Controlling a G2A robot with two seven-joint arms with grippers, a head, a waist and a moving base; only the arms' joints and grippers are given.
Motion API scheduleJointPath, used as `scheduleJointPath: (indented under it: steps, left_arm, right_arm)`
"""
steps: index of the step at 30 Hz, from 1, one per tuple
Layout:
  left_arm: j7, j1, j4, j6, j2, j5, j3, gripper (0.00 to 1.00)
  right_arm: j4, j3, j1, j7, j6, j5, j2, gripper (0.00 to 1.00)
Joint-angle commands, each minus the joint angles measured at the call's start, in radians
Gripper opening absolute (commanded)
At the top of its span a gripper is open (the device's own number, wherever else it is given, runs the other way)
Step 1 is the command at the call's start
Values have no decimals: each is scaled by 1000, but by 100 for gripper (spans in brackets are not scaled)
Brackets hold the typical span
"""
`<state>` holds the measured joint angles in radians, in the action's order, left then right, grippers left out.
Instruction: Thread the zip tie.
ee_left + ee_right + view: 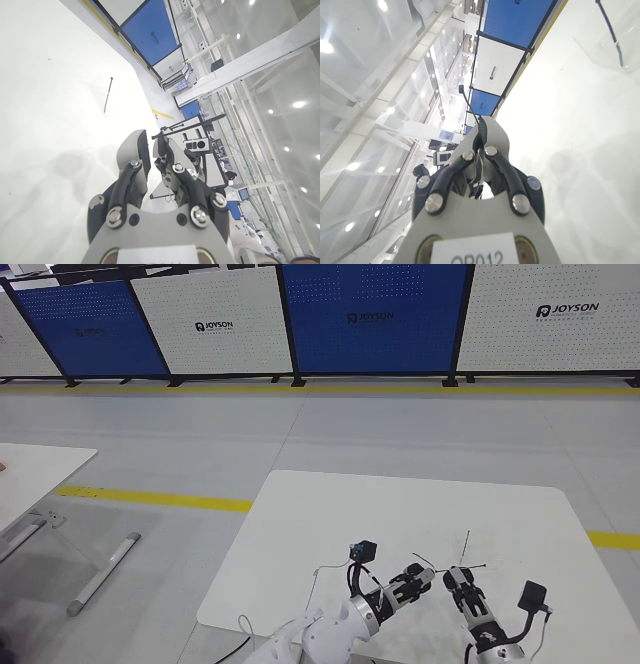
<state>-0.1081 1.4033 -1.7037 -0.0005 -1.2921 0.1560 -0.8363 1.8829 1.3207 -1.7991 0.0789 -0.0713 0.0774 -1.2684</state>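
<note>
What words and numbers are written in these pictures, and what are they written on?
"JOYSON": logo on the white wall panels.
"OP012": on the white label at the right arm's wrist; its lower edge is cut off.
Too small to read: the fine line under each logo, and the dark logo on the blue panel.
Left wrist label: the print is cut off and unreadable.

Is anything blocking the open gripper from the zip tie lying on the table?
Nothing visible. Only bare table lies between the left gripper and the loose zip tie. The right gripper grips a second zip tie.
</note>
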Motion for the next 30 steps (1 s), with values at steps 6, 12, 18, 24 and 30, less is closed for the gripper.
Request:
scheduleJointPath:
  steps: [6,12,18,24,30]
  left_arm:
    - [-2,3,-6,0,0,11,2,18]
    - [4,-1,-2,8,-1,12,3,23]
    - [11,-9,3,20,-4,0,3,20]
    - [14,-13,11,23,-6,-8,2,2]
    - [12,-13,15,23,-7,-12,1,0]
  right_arm:
    - [0,-4,3,-12,18,18,-1,0]
    - [-1,-12,7,-7,21,44,-1,0]
    - [-2,-18,7,3,12,62,-1,0]
    - [1,-16,1,7,1,67,0,0]
    - [0,-13,0,11,-4,59,0,0]
